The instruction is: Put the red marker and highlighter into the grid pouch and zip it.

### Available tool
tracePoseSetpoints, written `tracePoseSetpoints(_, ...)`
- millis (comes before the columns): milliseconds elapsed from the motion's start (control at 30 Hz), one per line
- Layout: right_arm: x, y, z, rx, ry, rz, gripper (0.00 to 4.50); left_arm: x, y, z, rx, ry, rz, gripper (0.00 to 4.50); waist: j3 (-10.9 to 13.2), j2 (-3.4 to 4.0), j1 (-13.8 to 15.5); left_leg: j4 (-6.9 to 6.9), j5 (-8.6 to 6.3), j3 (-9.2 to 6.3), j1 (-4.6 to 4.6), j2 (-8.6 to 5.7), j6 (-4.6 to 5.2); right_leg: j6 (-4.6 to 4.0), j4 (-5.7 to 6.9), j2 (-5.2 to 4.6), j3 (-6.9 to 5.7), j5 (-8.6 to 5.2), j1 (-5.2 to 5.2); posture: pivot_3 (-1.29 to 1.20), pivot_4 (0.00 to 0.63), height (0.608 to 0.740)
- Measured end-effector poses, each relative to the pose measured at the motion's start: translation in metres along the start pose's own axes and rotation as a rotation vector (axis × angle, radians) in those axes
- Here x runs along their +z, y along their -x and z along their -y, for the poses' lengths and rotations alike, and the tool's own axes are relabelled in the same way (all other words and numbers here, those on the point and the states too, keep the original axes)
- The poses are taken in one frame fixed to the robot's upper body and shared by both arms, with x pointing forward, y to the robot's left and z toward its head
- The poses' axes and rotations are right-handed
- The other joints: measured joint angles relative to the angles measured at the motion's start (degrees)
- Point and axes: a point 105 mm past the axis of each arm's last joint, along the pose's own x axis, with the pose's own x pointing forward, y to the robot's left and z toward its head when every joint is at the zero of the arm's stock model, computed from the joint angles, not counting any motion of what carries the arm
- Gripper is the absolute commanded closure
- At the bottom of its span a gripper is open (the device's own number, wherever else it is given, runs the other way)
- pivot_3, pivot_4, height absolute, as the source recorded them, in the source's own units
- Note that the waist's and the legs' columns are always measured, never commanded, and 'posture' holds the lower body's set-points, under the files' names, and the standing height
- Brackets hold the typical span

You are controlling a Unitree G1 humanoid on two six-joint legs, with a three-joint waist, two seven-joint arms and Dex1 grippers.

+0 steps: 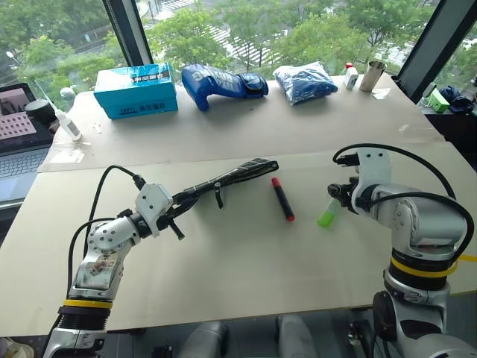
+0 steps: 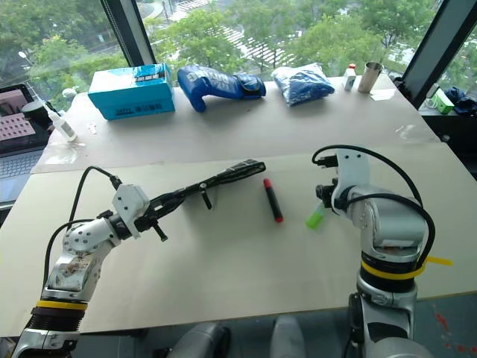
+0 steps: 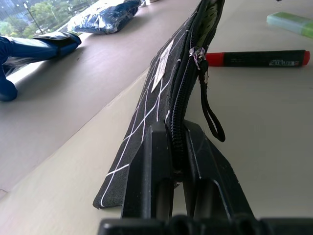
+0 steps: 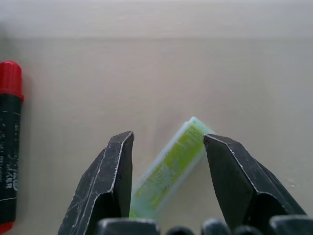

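Observation:
The grid pouch [image 1: 237, 174], black with white lines, is held up on its edge, zip side up, with my left gripper [image 1: 179, 209] shut on its near end. Its black strap [image 3: 211, 115] hangs from the zip pull. The red marker [image 1: 282, 199] lies flat on the table just right of the pouch's far end. Further right lies the lime-green highlighter [image 1: 328, 215]. My right gripper [image 4: 168, 142] is open and points down at it, one finger on each side of the highlighter [image 4: 171, 169]. Whether the fingers touch it I cannot tell.
Along the table's back stand a teal box [image 1: 136, 91], a blue boxing glove [image 1: 222, 82], a blue bag [image 1: 304, 80], a small bottle [image 1: 349, 76] and a metal cup [image 1: 371, 75]. A laptop [image 1: 19, 134] and a white bottle [image 1: 67, 123] are at far left.

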Motion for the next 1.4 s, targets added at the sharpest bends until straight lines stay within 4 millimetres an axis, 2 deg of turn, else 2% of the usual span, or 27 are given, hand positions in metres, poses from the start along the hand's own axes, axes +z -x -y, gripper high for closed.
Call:
tracePoseSetpoints(233,-0.018,-0.008,-0.014,0.029,-0.054,-0.046,1.96,0.0,-0.001,0.001,0.001,0.004,0.004,4.5,0.0,0.0,-0.2,0.0,0.0,0.01,0.02,0.02,0.0,-0.01,0.02,0.0,0.01,0.01,0.0,0.0,0.15,0.74)
tracePoseSetpoints(367,-0.029,-0.012,-0.015,-0.001,-0.072,-0.079,1.96,-0.002,0.0,0.002,0.003,0.012,0.002,4.5,0.0,0.01,-0.2,0.01,0.0,0.0,0.04,0.02,0.0,-0.01,0.03,0.01,0.0,0.01,0.0,0.0,0.15,0.74)
tracePoseSetpoints(500,-0.032,-0.013,-0.015,-0.024,-0.066,-0.075,1.96,-0.004,0.001,0.003,0.007,0.019,-0.003,4.5,-0.1,-0.04,-0.1,0.04,0.0,-0.01,0.08,0.02,0.0,-0.01,0.03,0.01,0.0,0.03,0.04,0.0,0.15,0.74)
tracePoseSetpoints(533,-0.033,-0.013,-0.015,-0.029,-0.067,-0.071,2.35,-0.004,0.001,0.003,0.007,0.02,-0.004,4.5,-0.1,-0.07,0.0,0.04,0.0,-0.01,0.12,0.02,0.0,-0.01,0.02,0.01,0.0,0.03,0.07,0.0,0.15,0.74)
tracePoseSetpoints(600,-0.035,-0.014,-0.015,-0.033,-0.068,-0.059,2.66,-0.004,0.001,0.003,0.007,0.02,-0.005,4.5,-0.2,-0.15,0.0,0.03,0.0,-0.01,0.15,0.02,0.0,-0.01,0.02,0.01,0.0,0.03,0.1,0.0,0.15,0.74)
tracePoseSetpoints(633,-0.035,-0.014,-0.014,-0.037,-0.068,-0.054,3.11,-0.004,0.001,0.003,0.007,0.019,-0.005,4.5,-0.2,-0.19,0.0,0.03,0.0,0.0,0.17,0.02,0.0,0.0,0.01,0.01,0.0,0.04,0.12,0.0,0.15,0.74)
tracePoseSetpoints(667,-0.036,-0.015,-0.014,-0.039,-0.065,-0.049,3.36,-0.004,0.001,0.003,0.007,0.019,-0.005,4.5,-0.2,-0.22,0.0,0.04,0.0,0.0,0.17,0.01,0.0,0.0,0.01,0.01,0.0,0.04,0.13,0.0,0.15,0.74)
tracePoseSetpoints(700,-0.035,-0.015,-0.014,-0.038,-0.063,-0.041,3.47,-0.004,0.001,0.003,0.007,0.019,-0.005,4.5,-0.2,-0.23,0.0,0.04,0.0,0.0,0.18,0.02,0.0,0.0,0.01,0.01,0.0,0.04,0.13,0.0,0.15,0.74)
tracePoseSetpoints(900,-0.027,-0.023,-0.011,-0.035,0.001,-0.003,3.47,-0.004,0.002,0.002,0.009,0.016,-0.006,4.5,-0.3,-0.3,-0.1,0.08,0.0,0.03,0.2,0.02,0.0,-0.01,-0.01,0.01,0.0,0.08,0.16,0.0,0.15,0.74)
tracePoseSetpoints(967,-0.008,-0.025,-0.01,-0.017,0.141,0.078,3.47,-0.004,0.003,0.002,0.01,0.015,-0.007,4.5,-0.2,-0.28,-0.2,0.07,0.0,0.16,0.18,0.01,0.01,-0.01,-0.02,0.01,0.01,0.09,0.1,0.0,0.15,0.74)
tracePoseSetpoints(1000,0.013,-0.022,-0.016,0.011,0.221,0.17,3.47,-0.004,0.003,0.002,0.011,0.015,-0.008,4.5,-0.2,-0.28,-0.2,0.07,0.0,0.27,0.18,0.04,0.01,-0.01,0.0,0.02,-0.03,0.09,0.07,0.0,0.15,0.74)
tracePoseSetpoints(1067,0.053,-0.004,-0.04,0.174,0.343,0.347,3.47,-0.004,0.003,0.003,0.003,0.014,-0.006,4.5,-0.2,-0.28,-0.7,0.02,-0.01,0.38,0.18,0.14,0.01,-0.01,-0.01,0.06,-0.05,0.09,0.04,0.0,0.15,0.74)
tracePoseSetpoints(1100,0.063,0.007,-0.053,0.249,0.402,0.412,3.47,-0.004,0.003,0.003,0.001,0.014,-0.006,4.5,-0.2,-0.29,-0.8,-0.01,-0.02,0.38,0.17,0.16,0.02,-0.01,-0.04,0.07,-0.07,0.09,0.03,0.0,0.15,0.74)
tracePoseSetpoints(1133,0.075,0.029,-0.073,0.373,0.513,0.516,3.47,-0.003,0.002,0.003,-0.001,0.013,-0.005,4.5,-0.2,-0.28,-0.8,-0.03,-0.06,0.37,0.17,0.28,0.06,-0.01,-0.11,0.18,-0.1,0.09,0.04,0.0,0.15,0.74)
tracePoseSetpoints(1233,0.074,0.067,-0.111,0.607,0.751,0.654,3.47,-0.003,0.002,0.003,-0.004,0.011,-0.004,4.5,-0.3,-0.32,-0.7,0.04,-0.2,0.35,0.17,0.46,0.08,-0.03,-0.13,0.4,-0.12,0.11,0.12,0.0,0.15,0.74)
tracePoseSetpoints(1300,0.065,0.071,-0.118,0.657,0.91,0.663,3.47,-0.003,0.002,0.004,-0.006,0.01,-0.004,4.5,-0.3,-0.33,-0.5,0.1,-0.21,0.37,0.15,0.42,0.08,-0.04,-0.17,0.38,-0.1,0.14,0.14,0.0,0.15,0.74)
tracePoseSetpoints(1400,0.056,0.064,-0.117,0.635,1.157,0.667,3.47,-0.003,0.003,0.003,-0.009,0.007,-0.007,4.5,-0.2,-0.35,-0.1,0.14,-0.2,0.49,0.16,0.43,0.06,-0.05,-0.29,0.4,-0.1,0.18,0.12,0.0,0.15,0.74)
